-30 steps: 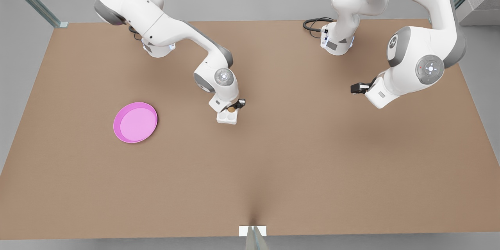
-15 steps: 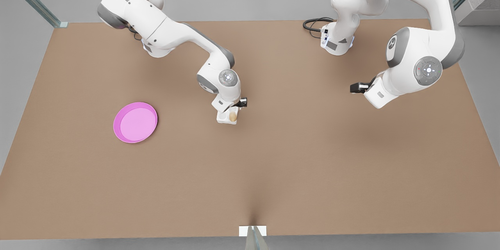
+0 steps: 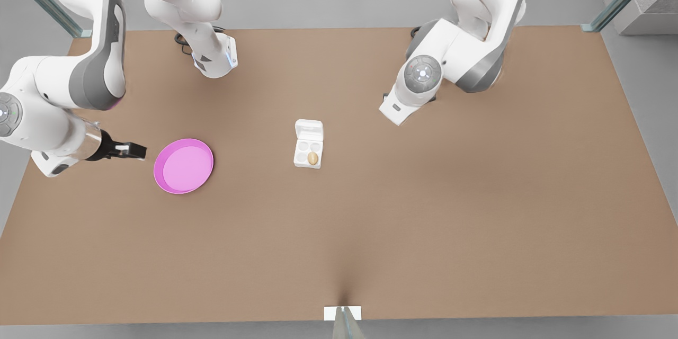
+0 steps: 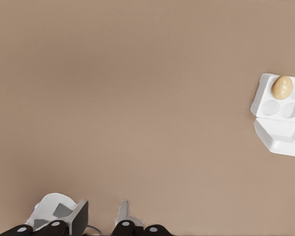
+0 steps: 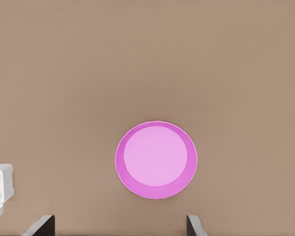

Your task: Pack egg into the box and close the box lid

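Note:
The white box [image 3: 302, 159] sits mid-table with its lid [image 3: 309, 130] lying open flat behind the cups. The tan egg [image 3: 313, 158] rests in the near cup on the front view's right; the left wrist view shows the egg [image 4: 282, 87], the box [image 4: 270, 107] and the lid [image 4: 282, 137]. My right gripper [image 3: 133, 149] hovers open at the front view's left, beside the pink plate, fingers [image 5: 42, 226] wide apart and holding nothing. My left gripper [image 3: 391, 111] hangs above the table behind the box, toward the front view's right, apart from it.
A round pink plate [image 3: 184, 165] lies left of the box in the front view, and the right wrist view looks down on the plate [image 5: 156, 160], with the box corner [image 5: 0, 184] at its edge. The arm bases [image 3: 214, 61] stand at the table's back.
The right gripper let the egg go into the cup and swung away to beside the pink plate. The left arm moved in from the front view's right toward the back centre.

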### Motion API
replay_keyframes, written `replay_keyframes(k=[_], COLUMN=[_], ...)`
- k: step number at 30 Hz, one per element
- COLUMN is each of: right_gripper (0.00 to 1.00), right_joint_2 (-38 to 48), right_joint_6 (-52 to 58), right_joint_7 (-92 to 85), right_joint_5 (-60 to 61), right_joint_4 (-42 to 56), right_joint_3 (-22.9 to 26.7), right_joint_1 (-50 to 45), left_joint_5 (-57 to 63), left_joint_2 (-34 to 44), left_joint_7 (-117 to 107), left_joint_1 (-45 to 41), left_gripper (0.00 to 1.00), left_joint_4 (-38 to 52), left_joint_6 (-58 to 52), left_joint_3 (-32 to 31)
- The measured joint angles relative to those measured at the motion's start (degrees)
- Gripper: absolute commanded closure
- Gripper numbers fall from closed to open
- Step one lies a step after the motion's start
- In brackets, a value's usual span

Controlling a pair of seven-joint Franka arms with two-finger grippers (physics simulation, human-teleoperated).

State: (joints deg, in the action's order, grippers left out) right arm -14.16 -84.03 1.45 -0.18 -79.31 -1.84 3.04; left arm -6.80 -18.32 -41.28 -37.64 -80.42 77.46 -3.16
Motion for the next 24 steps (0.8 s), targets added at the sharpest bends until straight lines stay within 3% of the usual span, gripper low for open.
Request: replay_keyframes(k=[1,4,8,12,24], right_gripper=[0.0,0.0,0.0,0.0,0.0], right_joint_2=[0.31,0.87,1.71,4.51,4.93], right_joint_6=[0.45,-0.72,-0.5,-4.55,-4.97], right_joint_7=[-0.04,-0.12,-4.85,-4.44,-4.44], right_joint_5=[0.09,0.23,0.39,0.18,0.18], right_joint_4=[0.03,0.29,1.61,-3.0,-3.03], right_joint_3=[-0.01,-0.27,-0.19,-0.1,-0.09], right_joint_1=[-0.16,-0.51,-0.25,0.07,0.06], left_joint_5=[-0.56,-1.87,-5.65,-7.23,-7.85], left_joint_2=[-4.88,-8.58,-12.27,-14.31,-22.24], left_joint_7=[-2.47,-7.34,-8.6,-8.03,-7.85], left_joint_1=[-3.35,-11.18,-13.48,-15.09,-18.35], left_gripper=[0.79,0.79,0.79,0.79,0.79], left_joint_4=[4.86,5.37,4.35,1.52,0.79], left_joint_6=[1.52,9.35,22.3,22.3,33.61], left_joint_3=[-0.01,-0.02,0.01,0.03,0.0])
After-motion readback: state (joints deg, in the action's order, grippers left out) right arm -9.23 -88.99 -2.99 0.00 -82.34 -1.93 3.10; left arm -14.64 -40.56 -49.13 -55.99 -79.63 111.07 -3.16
